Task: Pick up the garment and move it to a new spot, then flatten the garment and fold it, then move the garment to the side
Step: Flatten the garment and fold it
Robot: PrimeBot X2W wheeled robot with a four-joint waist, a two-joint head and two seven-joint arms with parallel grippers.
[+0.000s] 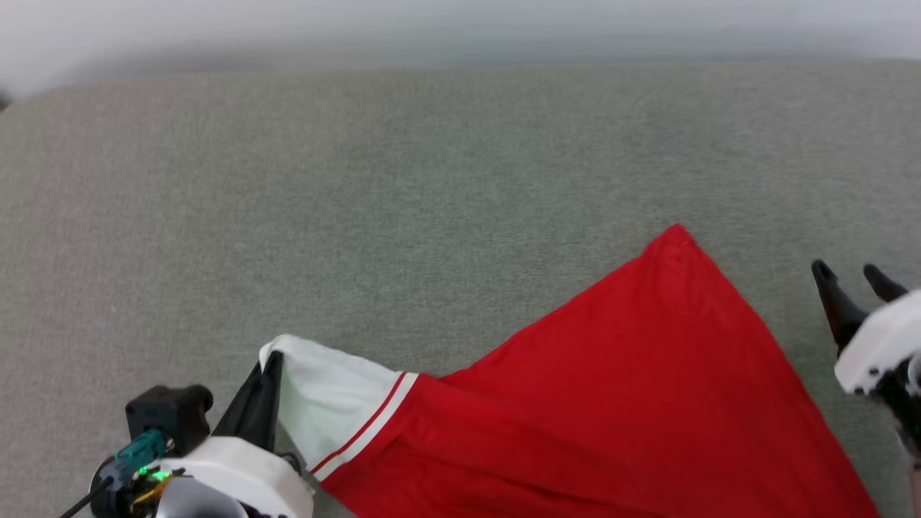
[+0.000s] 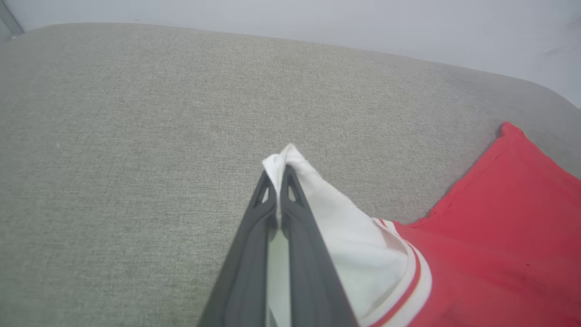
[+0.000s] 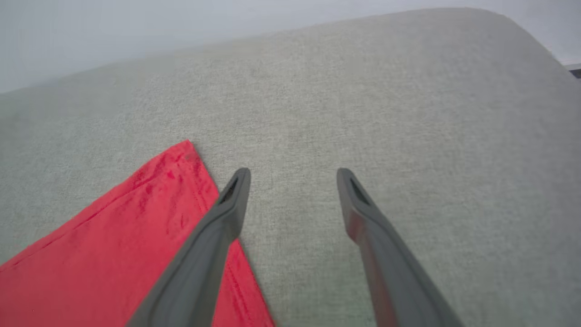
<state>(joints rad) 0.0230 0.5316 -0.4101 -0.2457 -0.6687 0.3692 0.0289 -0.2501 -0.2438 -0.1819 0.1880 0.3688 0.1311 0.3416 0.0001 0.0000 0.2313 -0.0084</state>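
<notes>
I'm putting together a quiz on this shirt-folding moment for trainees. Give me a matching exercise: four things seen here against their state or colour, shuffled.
Things:
1. left tool
2. right tool
3. garment
4. padded surface

States:
A. grey, lying beneath the cloth
B. open, holding nothing
C. red with a white sleeve, partly spread out
D. shut on the sleeve tip

Pairs: 1-D, 2-B, 3-C, 4-A

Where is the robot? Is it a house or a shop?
Hard to say for sure, but it looks like an indoor room. There is a grey cloth top, like a sofa or bed, a plain pale wall behind it, and a red shirt lying on it.
</notes>
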